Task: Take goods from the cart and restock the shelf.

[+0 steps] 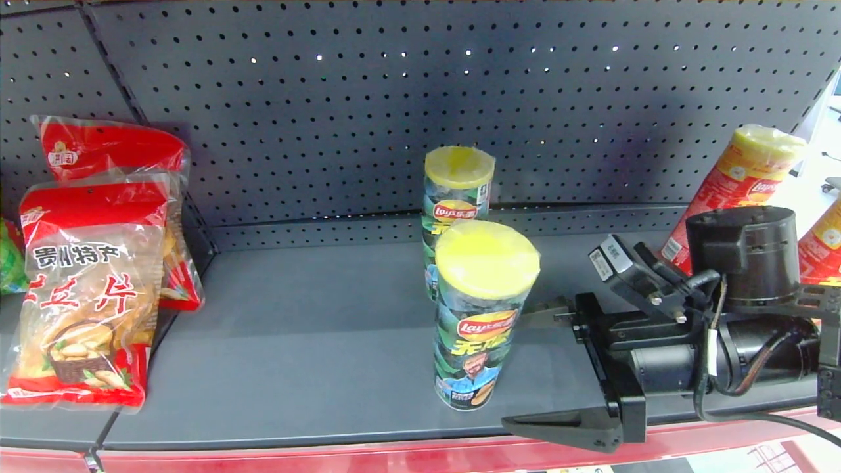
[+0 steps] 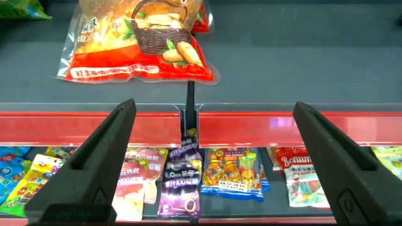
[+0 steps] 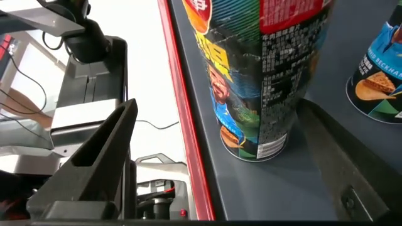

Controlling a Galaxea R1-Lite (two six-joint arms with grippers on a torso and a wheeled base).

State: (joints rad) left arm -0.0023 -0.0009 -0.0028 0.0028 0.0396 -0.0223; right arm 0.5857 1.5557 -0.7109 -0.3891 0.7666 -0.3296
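A green chip can with a yellow lid [image 1: 485,315] stands upright near the shelf's front edge [image 1: 328,453]. A second can of the same kind [image 1: 458,187] stands right behind it. My right gripper [image 1: 525,368] is open at the front can's right side, one finger in front of the can and one behind it. In the right wrist view the front can [image 3: 264,81] stands on the shelf between the spread fingers [image 3: 94,163]. My left gripper [image 2: 215,107] is open and holds nothing, facing the shelf's red front strip [image 2: 251,122].
Red snack bags [image 1: 92,289] stand at the shelf's left, one also seen as a bag [image 2: 138,44] in the left wrist view. Red chip cans [image 1: 736,177] lean at the right. The perforated back wall [image 1: 394,98] closes the shelf. Candy packs [image 2: 232,172] lie on the level below.
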